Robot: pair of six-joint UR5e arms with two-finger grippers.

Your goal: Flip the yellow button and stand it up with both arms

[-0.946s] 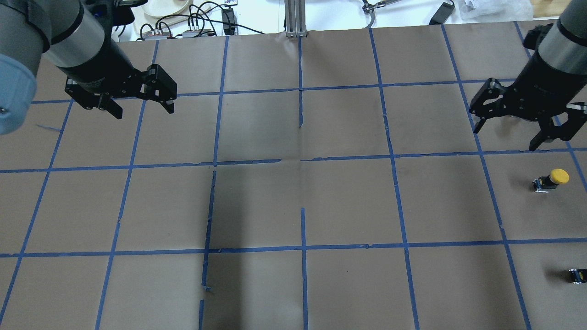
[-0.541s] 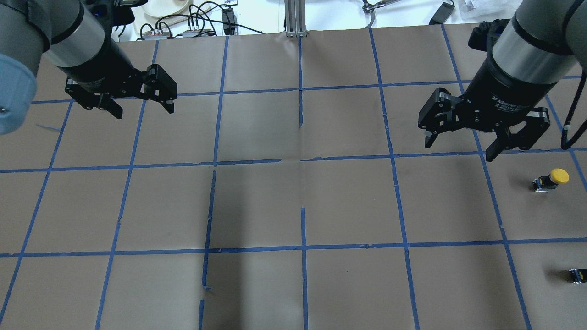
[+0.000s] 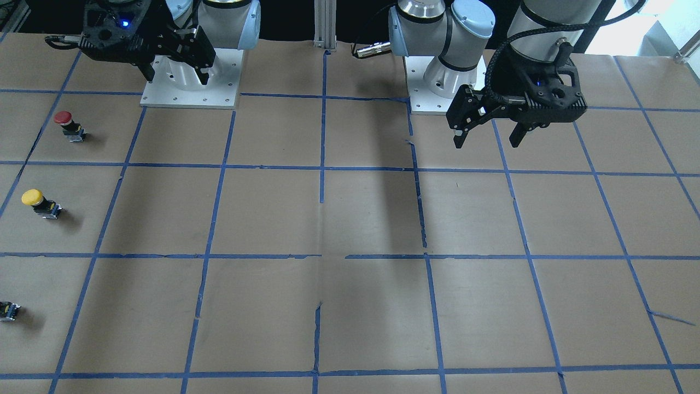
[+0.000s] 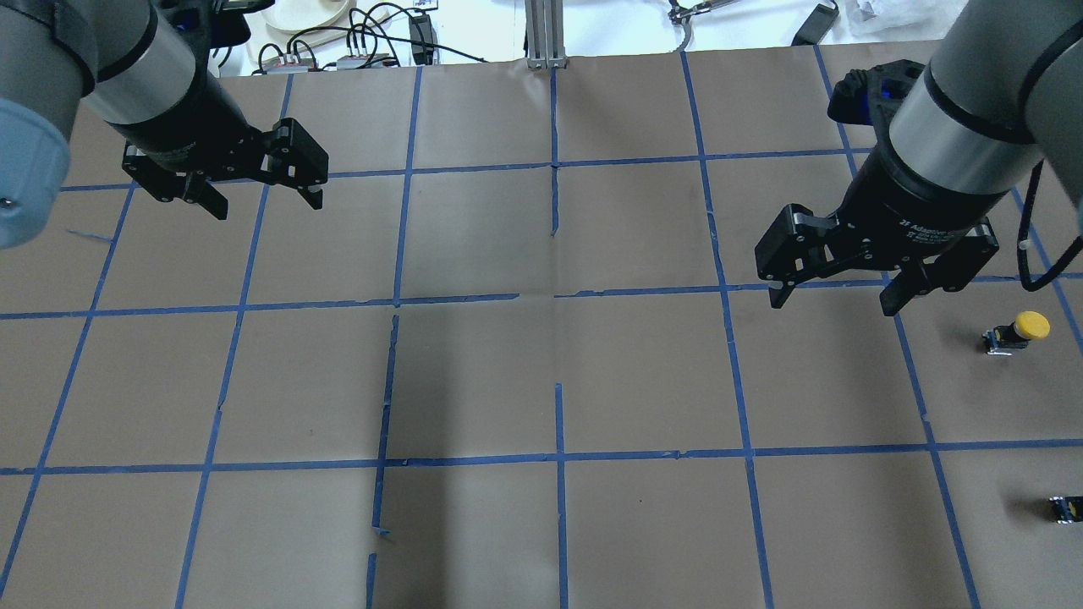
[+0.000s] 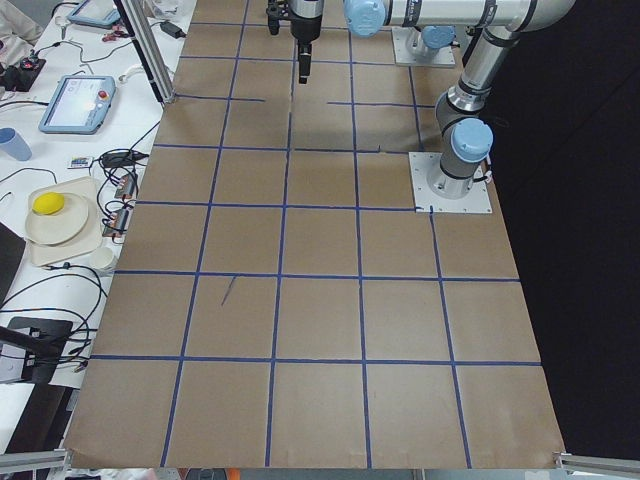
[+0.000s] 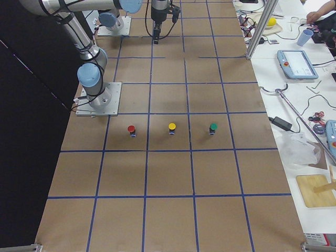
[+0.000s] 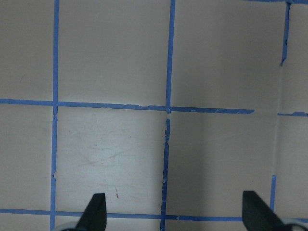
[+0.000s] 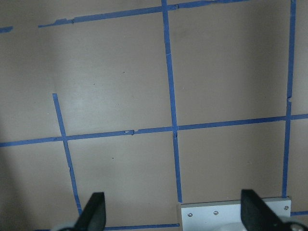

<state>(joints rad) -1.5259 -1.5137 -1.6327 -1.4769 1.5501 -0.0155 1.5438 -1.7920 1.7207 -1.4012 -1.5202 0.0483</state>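
The yellow button (image 4: 1019, 330) sits alone on the brown paper near the table's right edge. It also shows in the front view (image 3: 38, 203) and in the right side view (image 6: 171, 128), where its cap is on top. My right gripper (image 4: 833, 300) is open and empty, above the table, about one grid square to the left of the button and apart from it. It also shows in the front view (image 3: 176, 76). My left gripper (image 4: 265, 205) is open and empty at the far left, and also shows in the front view (image 3: 486, 143). Neither wrist view shows the button.
A red-capped button (image 3: 68, 125) stands one square nearer the robot than the yellow one. A green-capped button (image 6: 212, 128) stands one square beyond it; it is hidden behind the right gripper in the overhead view. The right arm's base plate (image 8: 233, 211) shows under the right gripper.
My right gripper has moved left and toward the table's front, and has turned a little. The left gripper has barely moved. The yellow button has not moved.
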